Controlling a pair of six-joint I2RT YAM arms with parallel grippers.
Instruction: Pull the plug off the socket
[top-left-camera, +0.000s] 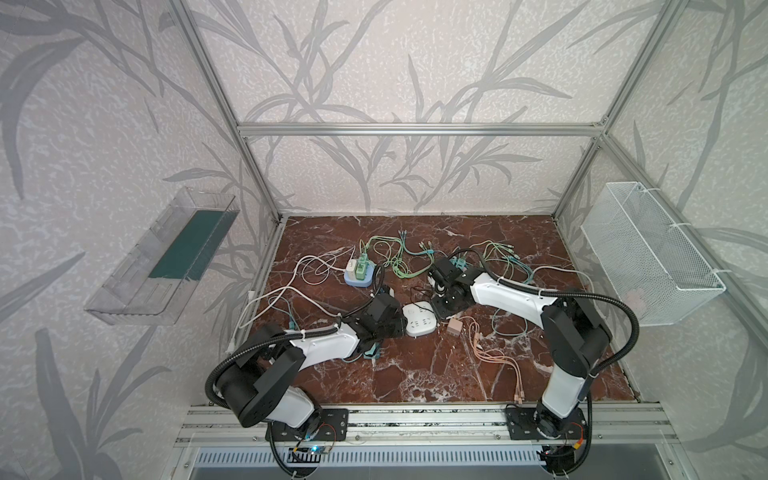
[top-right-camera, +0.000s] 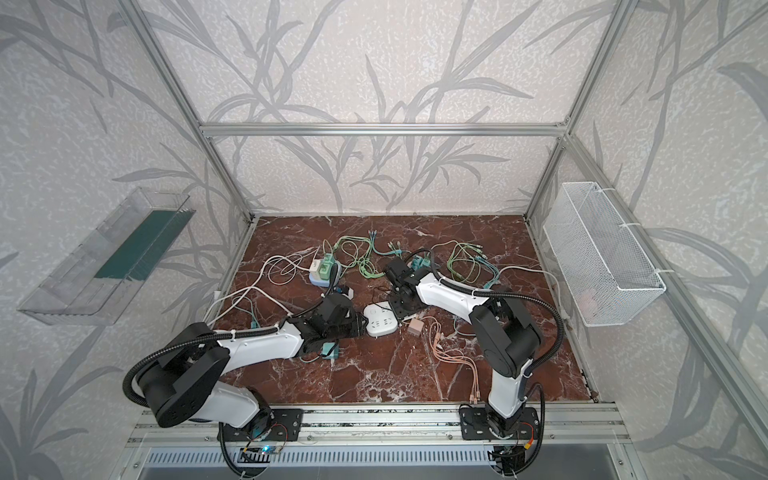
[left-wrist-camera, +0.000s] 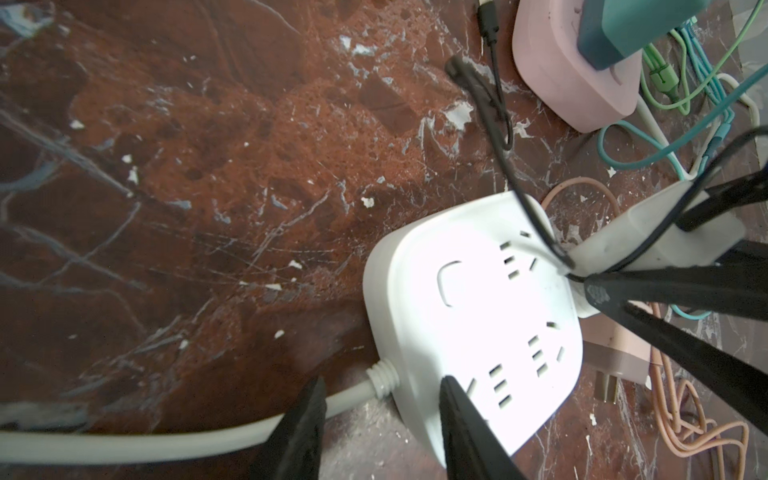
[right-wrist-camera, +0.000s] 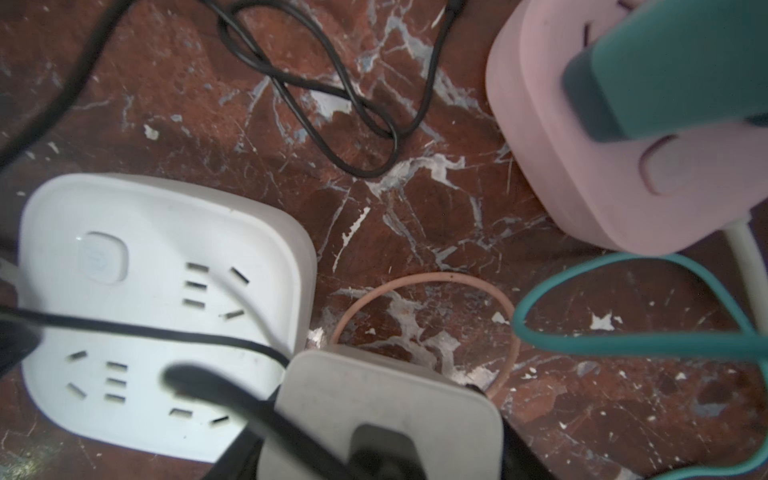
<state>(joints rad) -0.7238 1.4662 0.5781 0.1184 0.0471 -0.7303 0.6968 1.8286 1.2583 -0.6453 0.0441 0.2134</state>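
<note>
Your right pincer (left-wrist-camera: 681, 245) gripped the white plug (right-wrist-camera: 386, 415), already clear of the white socket (left-wrist-camera: 473, 316); left pincer (left-wrist-camera: 380, 419), part-open, straddled its corner. Next: set it aside.

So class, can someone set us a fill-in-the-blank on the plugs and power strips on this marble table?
1. The teal plastic plug is plugged into the ___ square power strip.
2. The white plastic charger block gripped in the right claw trails a ___ cable.
3. Every socket showing on the white square power strip is ___.

Missing words: pink; black; empty.
</note>
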